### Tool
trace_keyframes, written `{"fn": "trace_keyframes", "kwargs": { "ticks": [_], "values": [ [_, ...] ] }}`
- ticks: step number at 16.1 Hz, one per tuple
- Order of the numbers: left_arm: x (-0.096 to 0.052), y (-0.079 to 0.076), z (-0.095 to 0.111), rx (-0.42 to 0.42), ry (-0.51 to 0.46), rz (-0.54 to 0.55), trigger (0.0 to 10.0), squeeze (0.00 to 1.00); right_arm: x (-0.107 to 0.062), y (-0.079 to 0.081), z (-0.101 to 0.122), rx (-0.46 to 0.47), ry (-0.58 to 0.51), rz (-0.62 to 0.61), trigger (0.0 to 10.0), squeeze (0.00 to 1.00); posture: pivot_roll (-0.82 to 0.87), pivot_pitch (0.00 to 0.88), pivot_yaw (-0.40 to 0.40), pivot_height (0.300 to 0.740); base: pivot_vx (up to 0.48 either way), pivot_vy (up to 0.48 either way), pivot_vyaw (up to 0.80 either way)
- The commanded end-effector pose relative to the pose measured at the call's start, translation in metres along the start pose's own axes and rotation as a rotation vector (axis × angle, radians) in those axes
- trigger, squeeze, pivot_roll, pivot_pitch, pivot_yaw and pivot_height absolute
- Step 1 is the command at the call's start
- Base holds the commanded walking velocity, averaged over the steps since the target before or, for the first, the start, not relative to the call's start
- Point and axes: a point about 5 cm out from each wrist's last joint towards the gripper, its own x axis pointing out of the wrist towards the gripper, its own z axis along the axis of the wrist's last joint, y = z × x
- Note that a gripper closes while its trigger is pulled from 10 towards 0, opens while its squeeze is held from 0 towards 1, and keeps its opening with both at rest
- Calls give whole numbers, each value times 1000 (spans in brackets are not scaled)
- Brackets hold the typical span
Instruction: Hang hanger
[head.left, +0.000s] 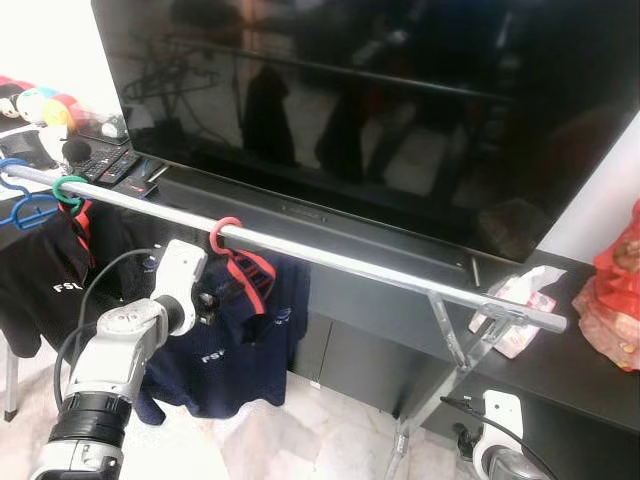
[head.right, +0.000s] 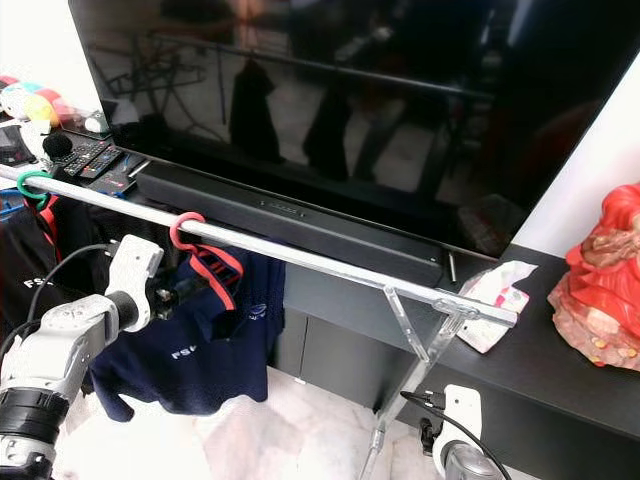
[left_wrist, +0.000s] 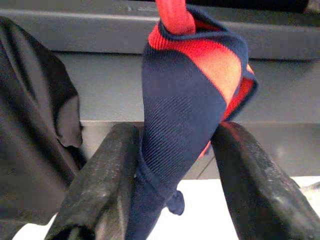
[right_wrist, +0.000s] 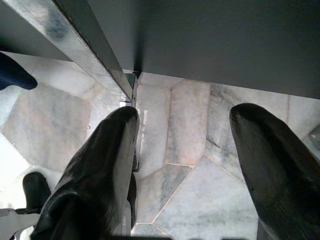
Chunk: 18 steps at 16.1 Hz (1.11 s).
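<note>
A red hanger hook (head.left: 225, 232) sits over the silver rail (head.left: 350, 262), carrying a navy shirt (head.left: 230, 345) with a red-trimmed collar (left_wrist: 200, 75). My left gripper (left_wrist: 175, 130) is just below the rail at the shirt's neck. Its black fingers (left_wrist: 107, 170) stand apart on either side of the collar fabric, open. In the left eye view that gripper (head.left: 212, 300) is tucked against the shirt beside its white wrist. My right gripper (right_wrist: 182, 115) hangs low beside the rack leg, open over the marble floor with nothing between its fingers.
A green hanger (head.left: 68, 190) with a black shirt (head.left: 45, 285) and a blue hanger (head.left: 20, 200) hang further left on the rail. Behind are a large TV (head.left: 400, 90), a soundbar (head.right: 300, 225) and remotes (head.left: 110, 165). A tissue packet (head.left: 515, 300) and red figurine (head.right: 600, 270) sit at right.
</note>
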Motion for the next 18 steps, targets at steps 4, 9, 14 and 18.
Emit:
{"fn": "trace_keyframes", "kwargs": {
  "ticks": [4,9,14,18],
  "values": [
    [2,0,2,74,18,-27,10000,0,0,-3,1,12,-9,-12,10000,0,49,0,-94,716,0,0,0],
    [11,-2,2,99,11,-9,10000,0,0,-3,2,11,-10,-10,10000,0,46,0,-95,716,0,0,0],
    [19,-8,-1,119,23,-30,4863,0,0,-3,1,15,-9,-11,10000,0,43,0,-92,716,0,0,0],
    [22,-10,-2,124,16,-37,0,0,0,-2,1,17,-8,-11,10000,0,42,0,-90,716,0,0,0]
  ]
}}
